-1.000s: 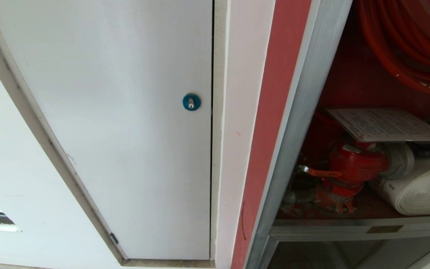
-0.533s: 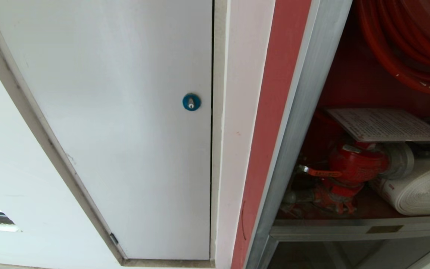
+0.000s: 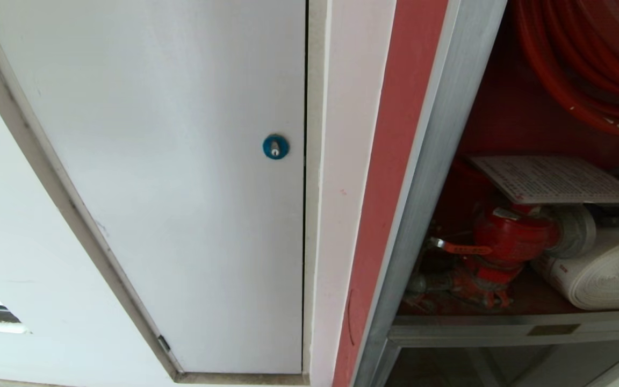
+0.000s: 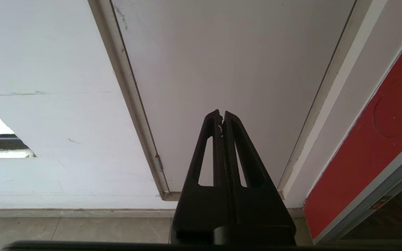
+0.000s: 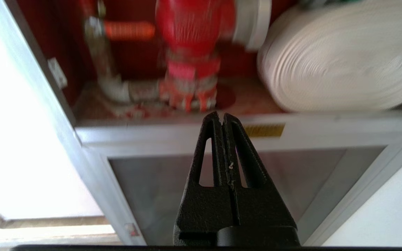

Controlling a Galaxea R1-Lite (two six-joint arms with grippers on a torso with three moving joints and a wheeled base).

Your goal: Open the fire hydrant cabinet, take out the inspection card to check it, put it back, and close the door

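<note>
Inspection card (image 3: 554, 180) lies atop red valve (image 3: 508, 236), white hose roll (image 3: 605, 274) beside; both grippers (image 4: 222, 113) (image 5: 221, 114) pinched closed, empty. Head view unchanged.

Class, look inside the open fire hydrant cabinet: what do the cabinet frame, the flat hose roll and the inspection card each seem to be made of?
The fire hydrant cabinet frame looks like brushed metal, probably aluminium or steel: silver-grey with a dull streaky sheen. The flat hose roll seems to be woven fabric: off-white, matte, wound in fine ribbed layers. The inspection card looks like thin paper or light card: flat, whitish, covered in small print.
</note>
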